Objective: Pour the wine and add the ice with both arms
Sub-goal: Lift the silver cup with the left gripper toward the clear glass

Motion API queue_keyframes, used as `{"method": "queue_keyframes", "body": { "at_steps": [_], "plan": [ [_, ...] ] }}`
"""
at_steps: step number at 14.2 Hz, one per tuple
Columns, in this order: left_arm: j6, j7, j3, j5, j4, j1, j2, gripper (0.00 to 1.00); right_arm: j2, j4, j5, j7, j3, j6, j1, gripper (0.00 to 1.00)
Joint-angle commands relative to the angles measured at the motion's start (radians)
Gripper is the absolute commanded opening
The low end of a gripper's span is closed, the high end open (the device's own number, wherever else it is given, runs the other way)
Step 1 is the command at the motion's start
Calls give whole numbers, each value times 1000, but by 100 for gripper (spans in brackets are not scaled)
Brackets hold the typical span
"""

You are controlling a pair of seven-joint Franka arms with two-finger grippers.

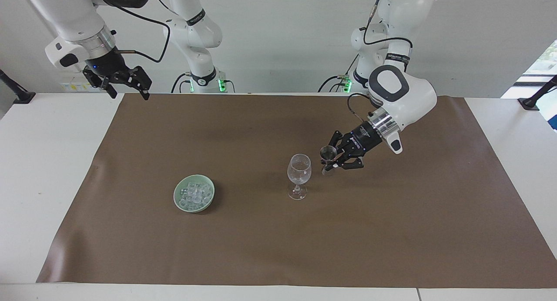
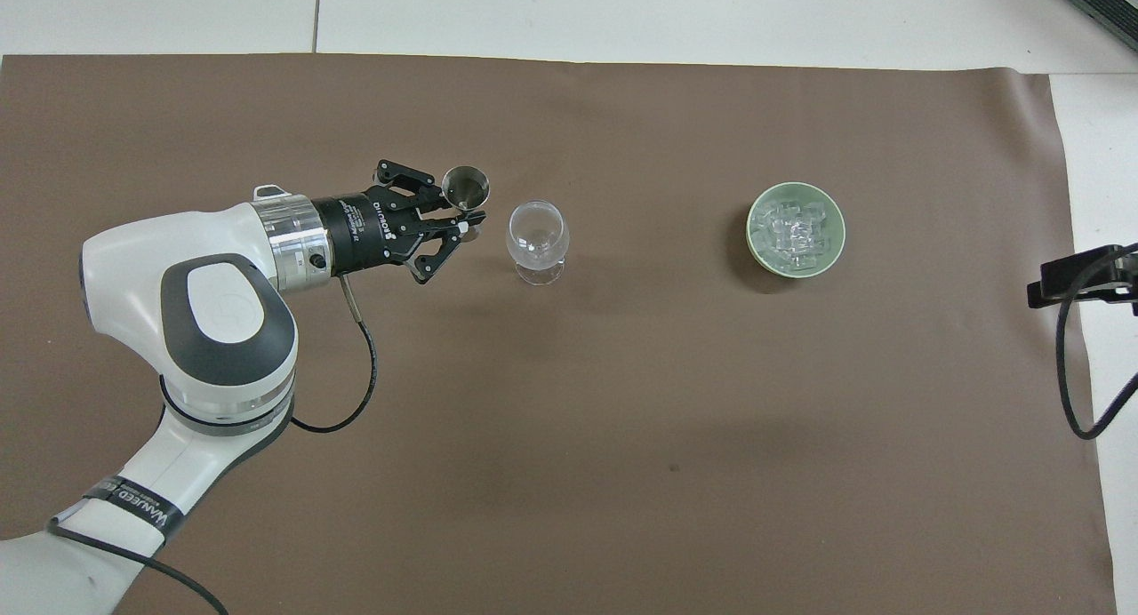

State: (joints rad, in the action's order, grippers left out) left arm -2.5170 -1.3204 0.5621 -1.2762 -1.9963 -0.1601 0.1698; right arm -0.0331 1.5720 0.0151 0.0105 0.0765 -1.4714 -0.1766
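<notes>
The left end effector (image 1: 331,162) is holding a small metal cup (image 1: 327,153) upright just beside the wine glass (image 1: 299,175), likely so nothing spills before pouring, its arm reaching low and slanted, while the ice (image 1: 194,195) is sitting in the green dish (image 1: 178,200) toward the right arm's end from the glass, and the right end effector (image 1: 126,88) is waiting wide open, raised over the counter (image 1: 52,162) edge.

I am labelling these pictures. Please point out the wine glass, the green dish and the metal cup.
wine glass (image 1: 299,168), facing view, on its bowl.
green dish (image 2: 754,244), overhead view, on its rim.
metal cup (image 2: 465,187), overhead view, inside its open mouth.
</notes>
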Motion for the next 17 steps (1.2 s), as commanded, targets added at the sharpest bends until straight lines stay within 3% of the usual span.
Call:
{"method": "queue_keyframes", "body": {
  "at_steps": [1, 9, 17],
  "plan": [
    [-58, -11, -4, 1, -21, 25, -20, 0, -8, 9, 3, 26, 3, -15, -6, 100],
    [-63, -17, 2, 152, -21, 28, -18, 0, -8, 9, 3, 26, 3, -15, -6, 100],
    [-126, -22, 18, 208, -18, 53, -18, 0, -8, 9, 3, 26, 3, -15, -6, 100]
  ]
}}
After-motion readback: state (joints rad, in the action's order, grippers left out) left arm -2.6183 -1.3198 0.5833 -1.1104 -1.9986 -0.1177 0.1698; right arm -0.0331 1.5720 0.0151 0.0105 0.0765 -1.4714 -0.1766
